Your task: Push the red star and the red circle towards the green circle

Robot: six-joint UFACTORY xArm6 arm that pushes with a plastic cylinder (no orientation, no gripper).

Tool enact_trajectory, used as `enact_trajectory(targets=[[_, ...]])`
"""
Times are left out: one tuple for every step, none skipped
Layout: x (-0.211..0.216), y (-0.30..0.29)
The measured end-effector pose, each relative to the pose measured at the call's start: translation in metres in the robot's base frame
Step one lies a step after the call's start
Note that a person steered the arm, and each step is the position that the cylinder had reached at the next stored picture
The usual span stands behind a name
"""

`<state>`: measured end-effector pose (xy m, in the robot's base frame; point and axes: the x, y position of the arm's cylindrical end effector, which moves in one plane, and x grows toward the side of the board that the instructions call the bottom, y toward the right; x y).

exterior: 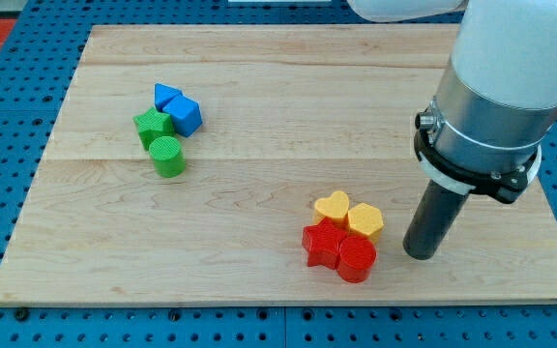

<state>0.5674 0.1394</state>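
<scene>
the red star (322, 244) lies near the bottom edge of the wooden board (259, 106), a little right of the middle, and the red circle (357, 258) sits touching it on the view's right, slightly lower. just above this pair, and pressed against it, are a yellow heart (334, 206) on the left and a second yellow block (366, 220) on the right, whose shape i cannot make out for sure; the four blocks form one tight bunch.

my tip (422, 253) rests on the board just to the view's right of that bunch, near the red circle and level with it, with a narrow strip of bare wood between them. it touches no block. the arm has no pincer, only the dark rod, so nothing is held.

the green circle (169, 156) stands well apart, toward the board's left edge and about mid-height. touching it from above is a green star (152, 126), and beside that are two blue blocks: a blue cube (186, 116) to the right and another blue block (166, 96) just above it, nearer the top edge.
</scene>
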Motion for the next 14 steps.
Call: enact_trajectory(targets=[[0.0, 0.0], [0.022, 0.01], [0.028, 0.016], [0.032, -0.006], [0.035, -0.01], [0.035, -0.028], [0.025, -0.044], [0.002, -0.074], [0.002, -0.118], [0.002, -0.171], [-0.005, -0.228], [-0.006, -0.257], [-0.007, -0.264], [-0.007, -0.264]])
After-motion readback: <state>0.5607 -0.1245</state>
